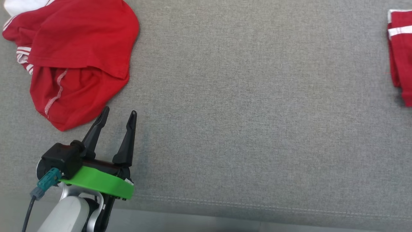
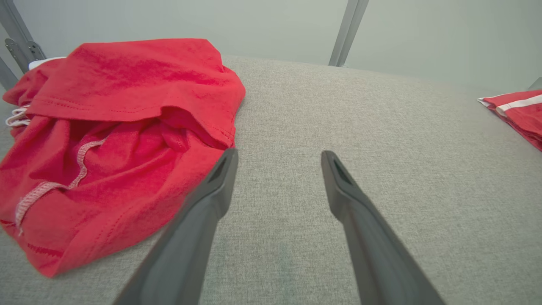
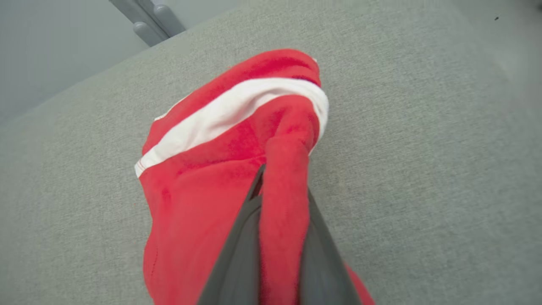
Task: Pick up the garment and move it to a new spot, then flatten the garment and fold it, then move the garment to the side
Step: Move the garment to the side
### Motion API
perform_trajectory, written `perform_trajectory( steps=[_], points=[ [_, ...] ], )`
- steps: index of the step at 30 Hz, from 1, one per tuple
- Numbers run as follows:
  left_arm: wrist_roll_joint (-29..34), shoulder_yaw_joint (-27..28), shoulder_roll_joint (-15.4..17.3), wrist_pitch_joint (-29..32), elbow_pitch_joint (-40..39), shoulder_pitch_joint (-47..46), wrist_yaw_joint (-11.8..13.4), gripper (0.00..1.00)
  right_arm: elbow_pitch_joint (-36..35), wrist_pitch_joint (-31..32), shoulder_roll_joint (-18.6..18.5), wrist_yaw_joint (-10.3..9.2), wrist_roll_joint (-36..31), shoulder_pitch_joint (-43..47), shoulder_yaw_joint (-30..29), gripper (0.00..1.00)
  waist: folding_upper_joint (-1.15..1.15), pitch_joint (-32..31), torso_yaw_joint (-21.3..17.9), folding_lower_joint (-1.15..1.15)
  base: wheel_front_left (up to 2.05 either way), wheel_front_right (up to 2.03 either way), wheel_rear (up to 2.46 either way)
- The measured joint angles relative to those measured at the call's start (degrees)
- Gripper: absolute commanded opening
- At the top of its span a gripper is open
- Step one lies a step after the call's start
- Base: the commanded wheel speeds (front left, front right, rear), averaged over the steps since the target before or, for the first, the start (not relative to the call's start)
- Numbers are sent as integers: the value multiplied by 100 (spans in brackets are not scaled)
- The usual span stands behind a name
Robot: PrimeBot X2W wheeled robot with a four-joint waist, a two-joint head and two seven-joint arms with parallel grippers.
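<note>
Most of the job is looking done already, I think. The R pincer (image 3: 283,186) is squeezing tight on a fold of the red garment w/ the white band (image 3: 203,169), & the cloth is bunching up between its two dark fingers (image 3: 239,262). The rest of that garment is lying on the gray pad (image 3: 423,169), so it is being gripped but, as far as I can tell, not lifted off. In the head view this garment (image 1: 400,58) is sitting way over at the right edge of the pad, looking like a small lumpy bundle. It looks folded, not just scrunched.

So prob. this is the last step going on, the move to the side. Moving it to a new spot, flattening & folding are all done; only pushing it to the side is left to finish. It looks like the last push to the side, b/c the bundle is small; the pics aren't settling that.

The L pincer (image 1: 119,111) is hanging wide open & holding nothing, low over the near left of the pad. A second thing, a crumpled red heap (image 1: 77,48), is lying right by its tips; I can't tell if one tip is touching it. The heap & the banded garment are lying well apart, w/ bare gray pad between them.
</note>
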Motion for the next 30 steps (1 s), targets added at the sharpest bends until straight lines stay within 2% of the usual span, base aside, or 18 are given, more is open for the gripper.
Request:
perform_trajectory(
  steps=[7,8,9,10,20,30],
  points=[
    [40,9,56,101,-165,-8,1,100,300,-327,-292,-178,-511,-203,-2,0,0,244,-166,0,0,0,0],
    [40,1,55,105,-183,-10,1,100,354,-378,-292,-215,-581,-219,3,18,0,281,-181,0,0,0,0],
    [40,-9,52,107,-193,-15,1,100,417,-452,-280,-227,-656,-238,11,45,0,316,-194,0,0,0,0],
    [40,-18,45,107,-193,-26,1,100,495,-541,-259,-257,-735,-247,29,100,0,348,-206,0,0,0,0],
    [1,88,-25,103,-172,-44,21,100,1104,-671,200,-309,-838,-131,229,100,0,397,-294,0,0,0,0],
    [-14,102,-57,98,-98,-86,34,100,1535,-1063,200,-310,-1224,-36,328,100,0,220,-444,0,0,0,0]
  ],
)
